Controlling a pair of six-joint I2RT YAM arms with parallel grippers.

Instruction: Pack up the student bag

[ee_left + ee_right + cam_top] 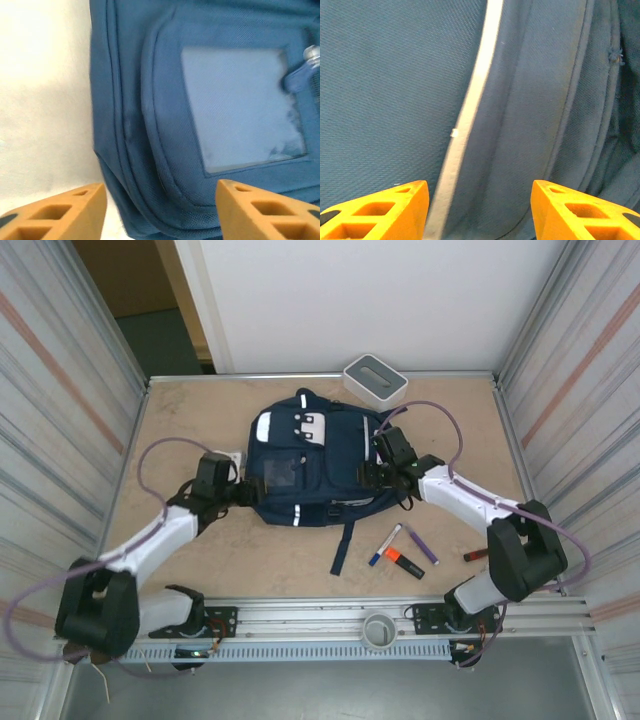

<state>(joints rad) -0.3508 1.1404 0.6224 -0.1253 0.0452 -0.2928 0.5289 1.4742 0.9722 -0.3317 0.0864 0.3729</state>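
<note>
Weighing risks from the near edge out: markers (398, 546) lie loose on the table (200, 430) just in front of the bag (310, 465), and a dark strap (345, 545) trails from the bag toward them, so an arm swung low or a bag dragged nearward could prob scatter them. The bag lies flat, front up, in mid-table btwn the two arms. No open mouth shows, so a pinch on taut flat cloth may slip off or catch only the outer layer, and a pull from one side alone would likely slide the whole bag rather than open it. L gripper (243, 494) sits at the bag's left edge. In the left wrist view the L gripper (160, 187) has fingers spread w/ nothing pinched. The bag's (150, 125) rounded corner seam runs down btwn them, w/ bare table past the one finger and the window pocket (240, 105) past the other. R gripper (375, 472) sits over the bag's right side. In the right wrist view the R gripper (479, 185) is also spread and empty, w/ bag (395, 100) cloth across the whole gap and a reflective strip (470, 105) running down near one finger. Can't tell if either touches the cloth. Farthest, a box (375, 378) stands just beyond the bag's top, so a shove away could bump it
</note>
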